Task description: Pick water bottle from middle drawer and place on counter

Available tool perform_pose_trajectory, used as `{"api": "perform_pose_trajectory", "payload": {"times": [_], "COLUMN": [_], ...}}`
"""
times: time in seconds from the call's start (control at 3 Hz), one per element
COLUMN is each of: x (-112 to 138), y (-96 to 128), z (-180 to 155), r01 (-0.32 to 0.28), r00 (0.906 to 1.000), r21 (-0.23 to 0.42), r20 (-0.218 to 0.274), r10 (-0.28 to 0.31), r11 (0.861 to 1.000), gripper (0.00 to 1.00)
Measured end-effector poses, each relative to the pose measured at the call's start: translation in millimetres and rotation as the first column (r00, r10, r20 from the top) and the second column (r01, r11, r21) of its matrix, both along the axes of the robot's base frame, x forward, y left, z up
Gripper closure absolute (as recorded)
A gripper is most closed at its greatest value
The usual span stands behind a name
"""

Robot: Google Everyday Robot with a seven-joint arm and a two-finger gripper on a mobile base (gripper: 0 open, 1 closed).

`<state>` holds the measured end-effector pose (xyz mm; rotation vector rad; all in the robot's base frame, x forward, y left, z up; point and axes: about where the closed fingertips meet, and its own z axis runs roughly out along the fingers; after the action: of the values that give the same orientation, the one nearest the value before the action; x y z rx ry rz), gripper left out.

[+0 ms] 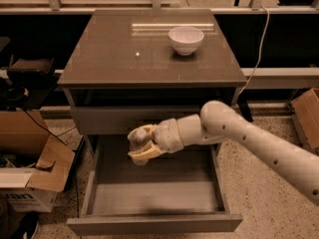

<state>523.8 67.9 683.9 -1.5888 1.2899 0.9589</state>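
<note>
Camera view, single entry.

- Two-finger cream-coloured gripper (140, 146) on the end of a white jointed robot arm (249, 136): the arm is reaching in from the right edge, and the gripper is hanging over the rear-left part of the open drawer, just below the closed drawer front above it. Its fingers (143, 156) are clamping around the bottle.
- Small clear plastic water bottle (138, 138) with a whitish cap: it is sitting in the gripper's grasp, cap end pointing up and slightly right. It is clear of the drawer floor.
- Wide, shallow grey-brown middle drawer (154, 224): it is standing pulled fully out, showing a smooth grey floor.
- Glossy grey-brown counter (107, 56) forming the cabinet's top slab: it is carrying a round white bowl (186, 38) near its rear right.
- Open brown cardboard box (31, 176): it is resting on the speckled floor to the left of the cabinet.
- White cable (256, 61): it is hanging down to the right of the cabinet.
</note>
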Motion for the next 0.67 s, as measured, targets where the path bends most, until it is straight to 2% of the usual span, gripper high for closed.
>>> {"api": "perform_pose_trajectory", "payload": {"times": [0.33,0.67], "x": [18.2,22.9], "y": [-22.4,-26.1], "z": [79.5,101.4], "r01": [0.023,0.030], "r00": [0.9967,0.9938], "r21": [-0.045,-0.050], "r20": [0.079,0.108], "r10": [-0.020,-0.025], "r11": [0.999,0.998], "gripper": [1.00,1.00]}}
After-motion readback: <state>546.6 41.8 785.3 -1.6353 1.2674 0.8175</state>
